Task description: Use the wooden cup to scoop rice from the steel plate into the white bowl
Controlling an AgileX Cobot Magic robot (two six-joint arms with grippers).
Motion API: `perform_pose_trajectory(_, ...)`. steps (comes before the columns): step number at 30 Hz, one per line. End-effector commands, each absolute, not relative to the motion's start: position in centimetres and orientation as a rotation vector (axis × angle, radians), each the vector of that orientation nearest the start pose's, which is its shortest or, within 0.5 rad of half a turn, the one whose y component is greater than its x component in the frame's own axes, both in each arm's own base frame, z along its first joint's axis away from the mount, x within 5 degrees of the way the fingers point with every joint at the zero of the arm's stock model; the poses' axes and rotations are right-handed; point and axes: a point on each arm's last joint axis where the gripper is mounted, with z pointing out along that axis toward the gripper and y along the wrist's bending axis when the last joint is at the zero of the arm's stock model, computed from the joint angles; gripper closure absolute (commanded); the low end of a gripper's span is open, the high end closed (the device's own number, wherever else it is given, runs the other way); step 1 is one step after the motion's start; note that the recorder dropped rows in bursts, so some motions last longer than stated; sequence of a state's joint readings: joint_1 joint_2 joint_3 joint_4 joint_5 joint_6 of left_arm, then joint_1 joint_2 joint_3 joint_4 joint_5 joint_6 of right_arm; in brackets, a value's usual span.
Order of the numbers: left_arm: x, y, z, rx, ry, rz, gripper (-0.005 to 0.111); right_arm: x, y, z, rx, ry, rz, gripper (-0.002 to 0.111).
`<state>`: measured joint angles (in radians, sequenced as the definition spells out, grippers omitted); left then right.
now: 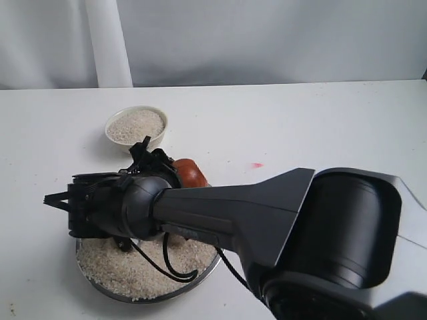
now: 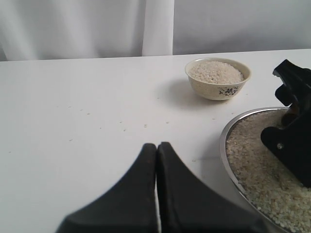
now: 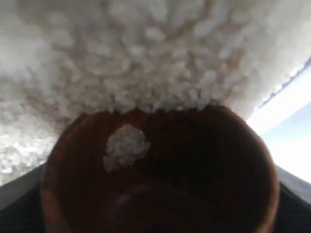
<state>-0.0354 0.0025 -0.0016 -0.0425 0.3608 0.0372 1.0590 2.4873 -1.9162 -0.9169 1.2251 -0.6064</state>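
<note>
One steel plate [image 1: 204,271], one white bowl [image 1: 157,139] and one wooden cup [image 1: 189,173] sit on the white desk [image 1: 320,127]. Two claws are in view. The right claw [image 1: 167,168] reaches across from the right and grasps the wooden cup, its dark fingers showing on either side of the cup in the right wrist view. The cup lies tipped over the plate, its mouth pressed against the heap of rice [image 1: 133,270], with one small clump of grains [image 3: 126,148] clinging to its dark inner wall. The plate is nearest the exterior camera, its rice spread almost to the rim. The bowl stands apart from the plate, farther back, and is already filled to about its rim with rice. The left claw [image 2: 156,162] is clenched, its two fingers pressed together on nothing, above bare desk beside the plate. A few stray grains [image 2: 123,127] dot the desk, and one small red mark [image 1: 257,165] shows to the right of the cup.
</note>
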Motion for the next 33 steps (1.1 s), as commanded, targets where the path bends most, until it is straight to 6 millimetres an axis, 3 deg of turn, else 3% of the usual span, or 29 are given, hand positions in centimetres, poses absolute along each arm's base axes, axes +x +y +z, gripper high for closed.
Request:
perform_pose_trajectory(1, 5.3, -0.4, 18.2, 0.046, 1.830, -0.044, 0.107, 29.3, 39.0, 9.8, -2.428, 1.481, -1.177, 0.108)
perform_pose_trajectory(22, 5.3, -0.4, 18.2, 0.046, 1.830, -0.044, 0.107, 27.9, 39.3, 9.1, -2.450, 1.680, -0.880, 0.108)
perform_pose_trajectory(33, 5.3, -0.4, 18.2, 0.043, 1.830, -0.046, 0.107, 27.0, 40.2, 8.6, -2.440, 1.735, -0.635, 0.108)
